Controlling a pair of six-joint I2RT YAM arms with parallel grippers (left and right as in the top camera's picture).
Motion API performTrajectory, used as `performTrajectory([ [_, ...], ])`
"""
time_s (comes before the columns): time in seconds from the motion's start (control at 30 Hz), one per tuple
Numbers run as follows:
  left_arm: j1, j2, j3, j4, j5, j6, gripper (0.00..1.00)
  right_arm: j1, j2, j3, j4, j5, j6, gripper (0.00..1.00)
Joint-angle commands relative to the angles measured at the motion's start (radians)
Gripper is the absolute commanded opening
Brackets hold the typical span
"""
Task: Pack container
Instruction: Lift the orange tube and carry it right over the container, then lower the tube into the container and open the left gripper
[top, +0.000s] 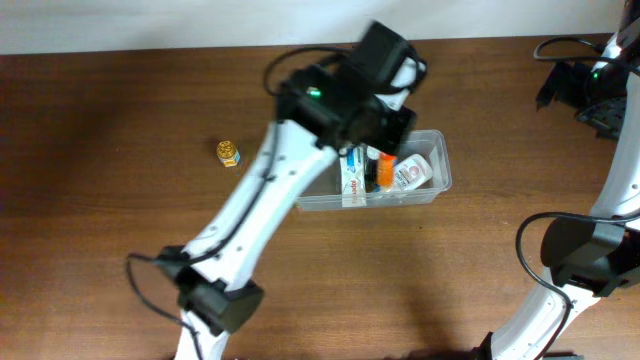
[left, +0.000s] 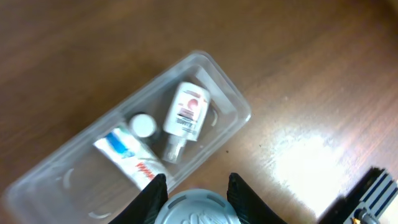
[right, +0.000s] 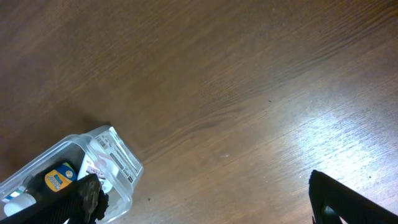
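Clamped in the left gripper (left: 198, 186), the grey-lidded item (left: 196, 210) should be lowered level into the container (left: 235, 94) (beside the toothpaste (left: 132, 160))

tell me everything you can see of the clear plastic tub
The container is a clear, colourless plastic tub, rectangular with rounded corners and a rim. It sits upright and open-topped on the brown wooden table, right of centre in the overhead view. Inside lie a white bottle, a white-and-blue pack and a small white-capped item. The left arm hangs over one end, hiding part of it.
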Motion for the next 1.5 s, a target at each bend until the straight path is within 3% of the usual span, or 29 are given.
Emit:
performTrajectory([
  [0.0, -0.038, 0.074, 0.013, 0.009, -0.014, -0.009, 0.32, -0.005, -0.021, -0.001, -0.005, 0.002, 0.008, 0.98],
  [0.23, -0.063, 0.163, 0.013, 0.098, -0.013, -0.008, 0.32, -0.005, -0.021, -0.001, -0.005, 0.002, 0.008, 0.98],
  [0.8, -0.063, 0.174, 0.013, 0.292, -0.074, -0.001, 0.32, -0.005, -0.021, -0.001, -0.005, 0.002, 0.008, 0.98],
  [1.47, -0.093, 0.304, 0.011, 0.287, -0.055, -0.002, 0.32, -0.005, -0.021, -0.001, -0.005, 0.002, 0.008, 0.98],
])
